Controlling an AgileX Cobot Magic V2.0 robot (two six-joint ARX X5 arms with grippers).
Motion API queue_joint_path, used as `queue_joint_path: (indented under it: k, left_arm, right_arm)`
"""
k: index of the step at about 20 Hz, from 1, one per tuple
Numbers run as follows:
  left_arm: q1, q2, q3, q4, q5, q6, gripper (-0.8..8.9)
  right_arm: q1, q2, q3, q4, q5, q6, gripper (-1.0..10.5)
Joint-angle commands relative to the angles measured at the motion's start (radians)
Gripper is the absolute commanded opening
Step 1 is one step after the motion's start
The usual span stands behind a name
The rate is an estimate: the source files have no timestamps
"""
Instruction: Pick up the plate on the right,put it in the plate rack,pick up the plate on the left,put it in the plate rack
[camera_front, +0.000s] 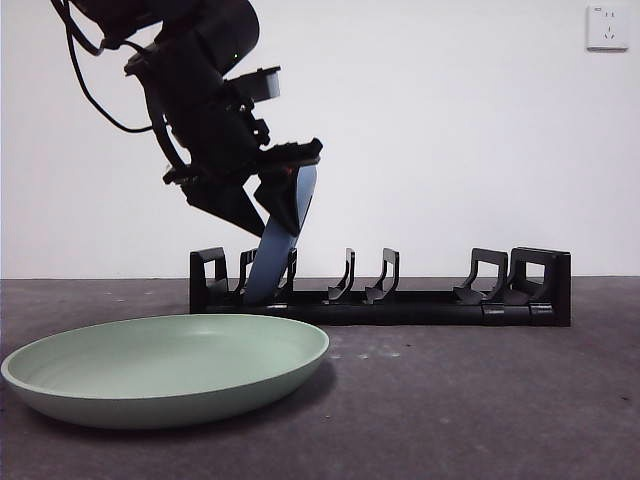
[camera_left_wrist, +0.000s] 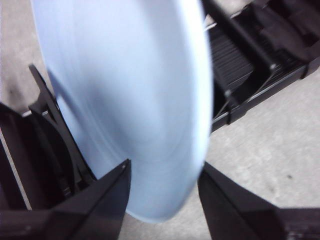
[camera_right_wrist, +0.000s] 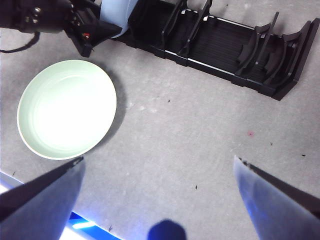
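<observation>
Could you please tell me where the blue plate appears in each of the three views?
Front view: blue plate on edge between the left gripper's opening fingers, at the plate rack's left end.
Left wrist view: large, from the top left down to the bottom centre.
Right wrist view: top edge.
Shared landmark: the plate rack.

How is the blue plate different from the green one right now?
The blue plate stands tilted on edge in the plate rack, between the left gripper's opening fingers; the green plate lies flat on the table, untouched. The blue plate is pale blue, the green plate pale mint. Both are round, plain and empty.
</observation>
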Motion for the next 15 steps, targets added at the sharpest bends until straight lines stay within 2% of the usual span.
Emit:
queue_joint_path:
  k: [1,4,7,9,13,15]
  left_arm:
    - [0.000,-0.061,-0.010,0.003,-0.002,-0.002,2.30]
    - [0.000,-0.150,-0.010,-0.024,0.005,0.001,2.30]
    - [-0.007,-0.272,-0.009,-0.080,0.056,0.030,2.30]
    - [-0.017,-0.378,-0.010,-0.158,0.094,0.117,2.30]
    - [-0.053,-0.598,-0.010,-0.378,0.098,0.343,2.30]
    - [-0.067,-0.693,-0.010,-0.492,0.098,0.393,2.30]
  right_arm:
    - [0.001,-0.001,-0.010,0.006,0.000,-0.010,5.0]
    - [0.001,-0.001,-0.010,0.008,0.000,-0.010,5.0]
    - [0.001,0.002,-0.010,0.014,0.000,0.002,5.0]
    - [0.001,0.017,-0.010,0.019,-0.006,0.018,5.0]
    - [0.006,0.108,-0.010,0.065,-0.099,0.028,5.0]
    - [0.039,0.174,-0.010,0.093,-0.098,0.039,5.0]
